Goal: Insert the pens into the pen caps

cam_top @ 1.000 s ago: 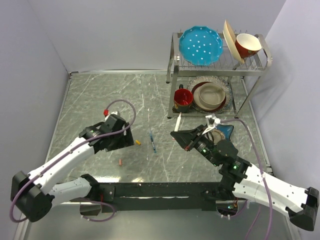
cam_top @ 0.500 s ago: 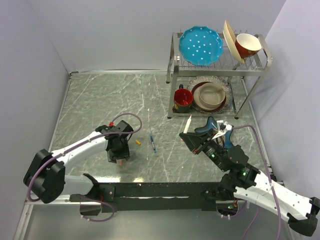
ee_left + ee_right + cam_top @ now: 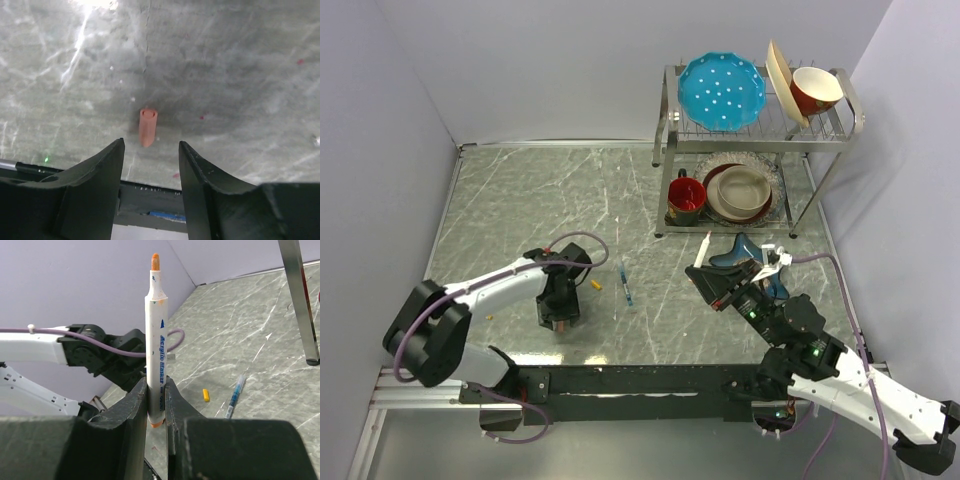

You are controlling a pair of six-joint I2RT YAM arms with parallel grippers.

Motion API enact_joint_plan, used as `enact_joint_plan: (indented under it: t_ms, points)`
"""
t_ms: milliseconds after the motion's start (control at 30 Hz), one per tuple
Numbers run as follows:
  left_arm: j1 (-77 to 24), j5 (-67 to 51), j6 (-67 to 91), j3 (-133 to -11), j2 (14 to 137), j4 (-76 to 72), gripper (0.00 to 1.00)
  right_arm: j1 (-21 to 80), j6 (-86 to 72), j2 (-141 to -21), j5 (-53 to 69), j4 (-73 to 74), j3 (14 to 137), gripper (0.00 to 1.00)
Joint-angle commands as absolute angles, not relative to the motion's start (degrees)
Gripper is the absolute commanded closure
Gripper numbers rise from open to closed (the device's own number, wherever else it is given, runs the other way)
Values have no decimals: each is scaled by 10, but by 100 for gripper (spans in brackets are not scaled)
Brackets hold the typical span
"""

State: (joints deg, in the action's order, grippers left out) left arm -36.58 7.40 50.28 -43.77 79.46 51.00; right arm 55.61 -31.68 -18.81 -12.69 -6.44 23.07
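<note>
A salmon-pink pen cap [image 3: 148, 127] lies on the marble table, its near end level with the tips of my left gripper [image 3: 151, 145]. That gripper points straight down, jaws apart, touching nothing. From the top view this cap shows between the left gripper's fingers. My right gripper [image 3: 156, 386] is shut on a white pen [image 3: 156, 335] held upright with its orange tip on top; from above, the right gripper [image 3: 706, 272] is in the right middle. A yellow-orange pen cap [image 3: 597, 284] and a blue-teal pen [image 3: 625, 285] lie between the arms.
A metal dish rack [image 3: 665, 130] stands at the back right with a blue plate [image 3: 721, 90], bowls and a red mug [image 3: 686, 196]. A blue dish [image 3: 740, 251] lies beside the right arm. The table's front edge [image 3: 620, 380] is close in front of the left gripper.
My left gripper has swung down and in over the salmon cap, and its jaws have narrowed. My right gripper has drifted right with the white pen, now more upright.
</note>
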Motion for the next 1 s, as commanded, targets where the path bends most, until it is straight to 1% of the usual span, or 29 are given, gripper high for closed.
enact_joint_plan:
  t_ms: [0,100,167,300,333,433,500,600,667,900,967]
  points:
    - [-365,87,497,-449,832,484,49,556,-305,-175,-129,-69,239,100]
    - [-365,98,494,-456,856,483,54,556,-298,-171,-133,-54,249,100]
    - [-365,98,494,-455,860,483,60,556,-297,-164,-137,-44,250,100]
    - [-365,92,493,-454,857,481,67,556,-296,-148,-145,-40,247,100]
    - [-365,95,492,-454,857,481,70,556,-298,-144,-145,-40,245,100]
    - [-365,96,491,-456,869,476,74,556,-298,-144,-149,-37,241,100]
    - [-365,97,490,-458,875,475,73,556,-297,-146,-148,-33,242,100]
    - [-365,112,490,-462,881,481,65,556,-300,-147,-145,-31,248,100]
    - [-365,120,491,-464,880,483,63,555,-301,-146,-143,-31,250,100]
    - [-364,124,488,-464,891,471,67,555,-309,-141,-141,-35,240,100]
    - [-364,121,489,-464,896,464,71,556,-315,-147,-135,-35,241,100]
